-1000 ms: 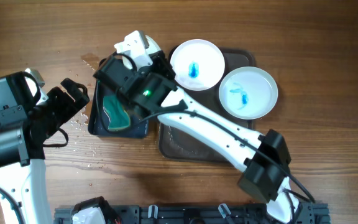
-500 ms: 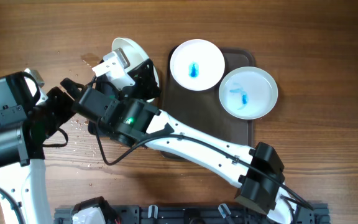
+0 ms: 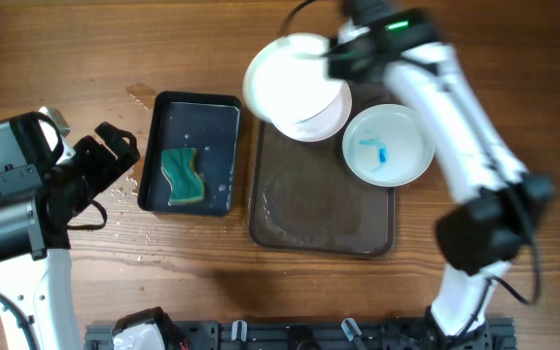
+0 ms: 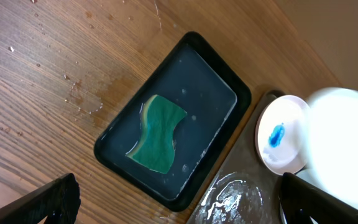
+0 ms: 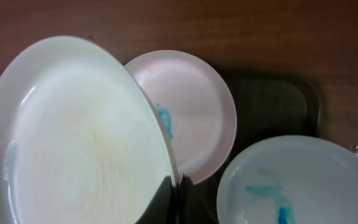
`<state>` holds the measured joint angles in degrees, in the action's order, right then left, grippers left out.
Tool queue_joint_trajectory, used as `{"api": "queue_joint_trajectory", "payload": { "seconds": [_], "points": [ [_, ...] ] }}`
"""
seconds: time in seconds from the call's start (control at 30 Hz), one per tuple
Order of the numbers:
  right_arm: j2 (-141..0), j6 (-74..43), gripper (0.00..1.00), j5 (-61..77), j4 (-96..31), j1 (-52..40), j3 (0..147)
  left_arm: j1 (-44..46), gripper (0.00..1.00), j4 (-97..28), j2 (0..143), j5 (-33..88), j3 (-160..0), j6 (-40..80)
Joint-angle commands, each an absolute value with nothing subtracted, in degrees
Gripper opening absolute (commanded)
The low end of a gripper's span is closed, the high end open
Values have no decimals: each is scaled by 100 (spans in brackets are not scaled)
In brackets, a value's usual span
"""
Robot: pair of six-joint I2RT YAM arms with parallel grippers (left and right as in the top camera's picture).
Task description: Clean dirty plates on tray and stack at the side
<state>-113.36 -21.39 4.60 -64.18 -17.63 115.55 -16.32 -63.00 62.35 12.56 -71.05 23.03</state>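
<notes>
My right gripper (image 3: pixel 338 60) is shut on the rim of a white plate (image 3: pixel 288 86) and holds it tilted in the air over the far left corner of the dark brown tray (image 3: pixel 299 209). In the right wrist view the fingers (image 5: pixel 178 182) pinch that plate (image 5: pixel 73 143), which shows no blue. A second plate (image 3: pixel 331 119) with a blue smear (image 5: pixel 165 119) lies partly hidden under it. A third plate (image 3: pixel 389 146) with a blue smear sits at the tray's far right. My left gripper (image 3: pixel 113 175) is open and empty, left of the black tray.
A small black glossy tray (image 3: pixel 217 112) of water holds a green sponge (image 3: pixel 182 177), left of the brown tray; it also shows in the left wrist view (image 4: pixel 241 93). Water drops lie on the wood beside it. The brown tray's near half is wet.
My right arm has swung from over the black tray to the right, carrying the plate to above the brown tray's far left corner. The left arm has not moved.
</notes>
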Motion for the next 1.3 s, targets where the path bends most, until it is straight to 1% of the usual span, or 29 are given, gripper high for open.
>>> {"api": "queue_joint_trajectory", "payload": {
  "seconds": [0.0,0.03,0.1,0.17,0.27,0.33,0.4,0.53,0.6,0.63,0.7,0.73,0.77,0.8,0.83,0.9,0.93,1.0,1.07,1.1,1.17,1.2,1.23,1.27],
  "points": [
    [-9872,-1964,4,2102,-6956,-307,11666,-1669,100,-6285,6235,1347,-7207,2270],
    [-9710,-1938,4,2097,-7183,123,11666,-1669,100,-6285,6235,1347,-7207,2268],
    [-9443,-1791,4,2049,-7762,1323,11533,-1669,100,-6285,6235,1347,-7207,2270],
    [-9415,-1802,4,1964,-7929,2488,11089,-1669,100,-6285,6235,1347,-7207,2270],
    [-9428,-1975,4,1931,-7310,3538,9850,-1669,100,-6285,6235,1347,-7207,2268],
    [-9428,-2023,4,1833,-6460,3909,8707,-1669,100,-6287,6235,1347,-7207,2268],
    [-9428,-2248,4,1549,-5527,4005,7548,-1669,100,-6285,6235,1347,-7207,2268],
    [-9428,-2261,4,1275,-4185,3815,6088,-1669,100,-6285,6235,1347,-7207,2268],
    [-9428,-2394,4,655,-3924,3627,5704,-1669,100,-6285,6235,1347,-7207,2268],
    [-9428,-2600,4,95,-3815,3511,5509,-1669,100,-6285,6235,1347,-7207,2270],
    [-9426,-2738,5,10,-3791,3398,5439,-1669,100,-6285,6235,1347,-7207,2268],
    [-9382,-2735,23,222,-3809,3367,5474,-1669,100,-6285,6235,1347,-7207,2268],
    [-9341,-2738,36,261,-3844,3345,5505,-1669,100,-6285,6235,1347,-7207,2270],
    [-9179,-2698,43,283,-3986,3286,5607,-1669,100,-6285,6235,1347,-7207,2268],
    [-9006,-2565,44,386,-4088,3223,5697,-1669,100,-6285,6235,1347,-7207,2268],
    [-8517,-1927,44,1249,-4117,2993,5839,-1669,100,-6287,6235,1347,-7207,2268],
    [-8147,-1422,45,2086,-4051,2751,5863,-1669,100,-6285,6235,1347,-7207,2268],
    [-7743,-1039,46,2550,-4088,2244,5861,-1669,100,-6285,6235,1347,-7207,2268],
    [-7658,-991,46,1942,-4139,1490,5861,-1667,100,-6285,6235,1347,-7207,2268],
    [-7797,-1072,46,1280,-4060,1024,5861,-1669,100,-6285,6235,1347,-7207,2268],
    [-8217,-1066,50,360,-3664,499,5861,-1669,100,-6285,6235,1347,-7207,2268],
    [-8523,-1066,52,32,-3356,346,5861,-1669,100,-6285,6235,1347,-7207,2268],
    [-8864,-1052,56,-5,-3144,296,5870,-1669,100,-6285,6235,1347,-7207,2268],
    [-9227,-1052,56,1,-2961,309,5872,-1669,100,-6285,6235,1347,-7207,2268]
  ]
}}
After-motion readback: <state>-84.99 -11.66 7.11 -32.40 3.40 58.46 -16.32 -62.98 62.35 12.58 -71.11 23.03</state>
